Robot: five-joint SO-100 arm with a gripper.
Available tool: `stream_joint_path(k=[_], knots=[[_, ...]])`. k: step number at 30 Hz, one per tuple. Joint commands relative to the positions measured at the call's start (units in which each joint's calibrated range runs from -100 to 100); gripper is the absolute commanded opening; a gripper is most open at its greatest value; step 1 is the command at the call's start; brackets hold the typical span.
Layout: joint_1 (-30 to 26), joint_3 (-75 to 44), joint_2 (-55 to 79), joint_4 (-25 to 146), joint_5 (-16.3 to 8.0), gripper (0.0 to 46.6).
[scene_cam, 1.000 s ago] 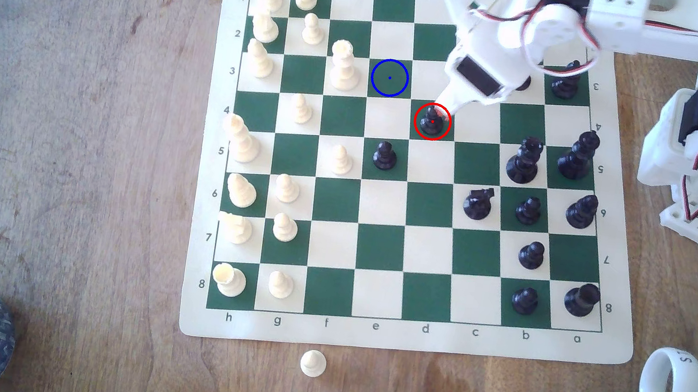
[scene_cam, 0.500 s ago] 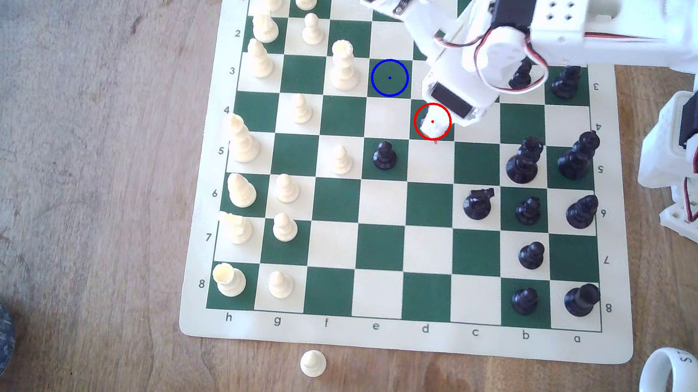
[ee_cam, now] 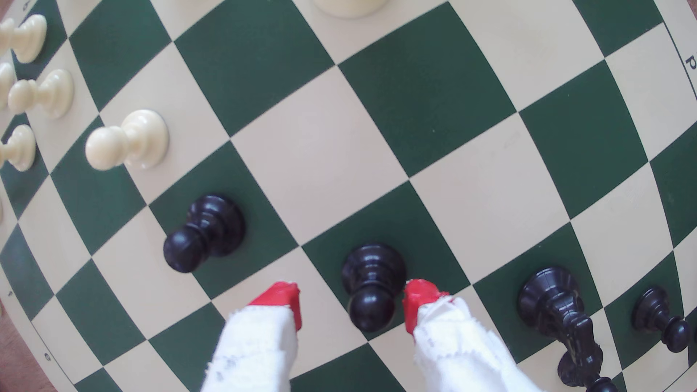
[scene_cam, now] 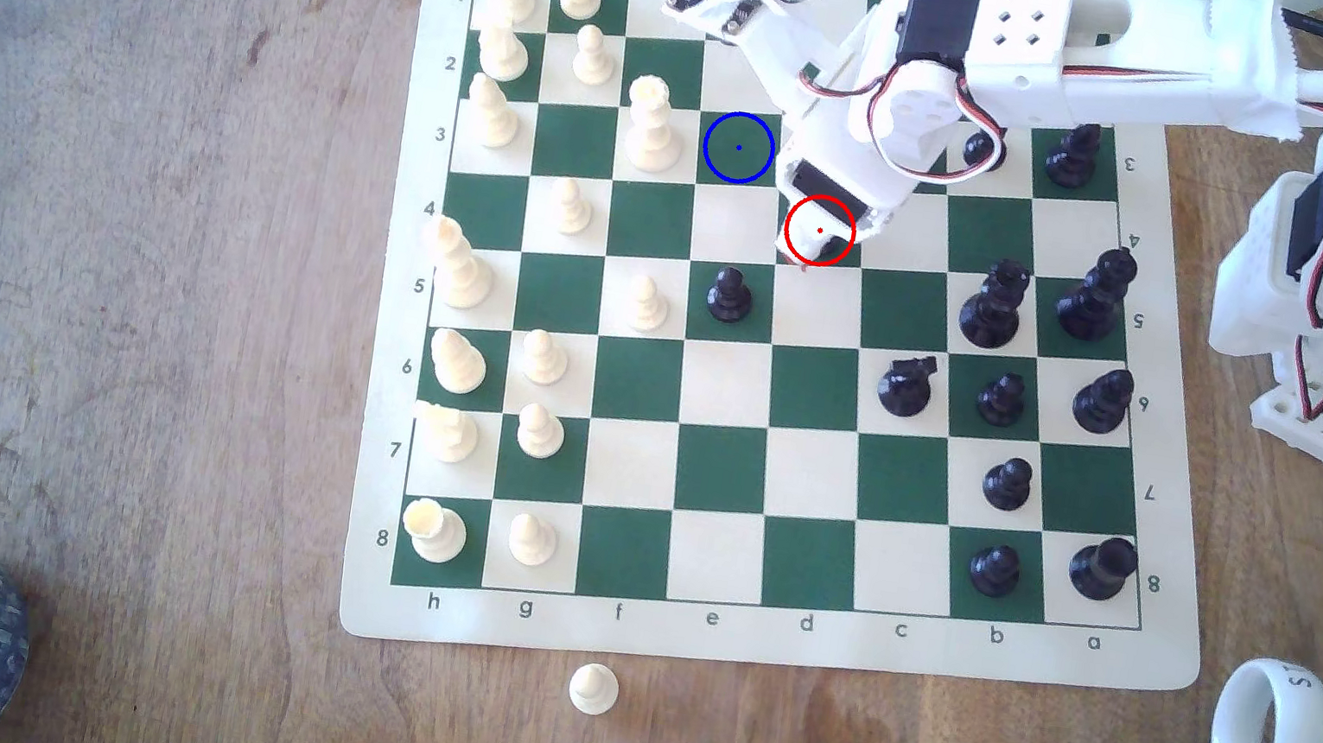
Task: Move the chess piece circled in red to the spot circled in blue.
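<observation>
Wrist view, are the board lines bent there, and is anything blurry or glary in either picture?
Wrist view: strong barrel distortion, the chessboard squares bowing outward; the black pawn between the red fingertips looks sharp, with soft highlights on its head. Exterior view: board lines straight, mild overexposure on the white arm, the mugs at the lower corners slightly soft.

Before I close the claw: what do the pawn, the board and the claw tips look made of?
Pawn: glossy black, likely plastic or lacquered wood; highlights on its head. Board: thin flexible mat, probably vinyl; rounded corners, printed squares. Claw: fingertips matte red, possibly rubbery, over white tape-like wrap with frayed edges.
</observation>
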Motion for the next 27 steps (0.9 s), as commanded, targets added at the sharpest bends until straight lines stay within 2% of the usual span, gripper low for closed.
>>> stream_joint_path(k=[1, 8, 10, 16, 18, 27], knots=[[-0.45, -4.48, -0.61, -0.70, 0.15, 14.3], [-0.29, -4.39, 0.24, -0.78, 0.29, 12.7], [-0.21, -4.48, 0.24, -1.19, 0.05, 10.3], [-0.14, -4.48, -0.18, -1.52, -0.05, 7.7], [-0.14, -4.48, -0.35, -1.52, -0.05, 5.2], [-0.21, -5.03, -2.98, 0.45, 0.00, 1.5]])
